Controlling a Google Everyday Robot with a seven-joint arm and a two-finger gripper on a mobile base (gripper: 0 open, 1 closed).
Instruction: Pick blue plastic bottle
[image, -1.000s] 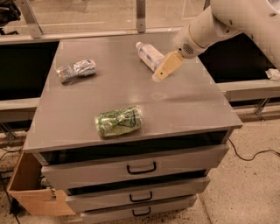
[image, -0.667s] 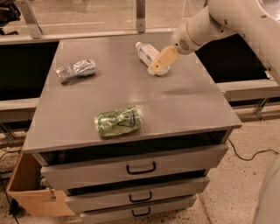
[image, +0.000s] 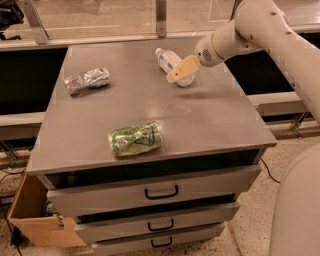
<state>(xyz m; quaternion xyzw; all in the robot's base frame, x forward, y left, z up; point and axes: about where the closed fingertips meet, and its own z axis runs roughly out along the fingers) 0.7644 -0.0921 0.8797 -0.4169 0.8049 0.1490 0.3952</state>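
The gripper hovers over the blue plastic bottle lying near the drawer cabinet's far edge; whether it is open is unclear.

On a grey cabinet top: blue plastic bottle lying on its side near the far edge, white cap pointing away. Gripper right over the bottle's near end, reaching in from the right. Crushed silver can far left, crushed green can near the front. Drawers below, cardboard box at lower left.
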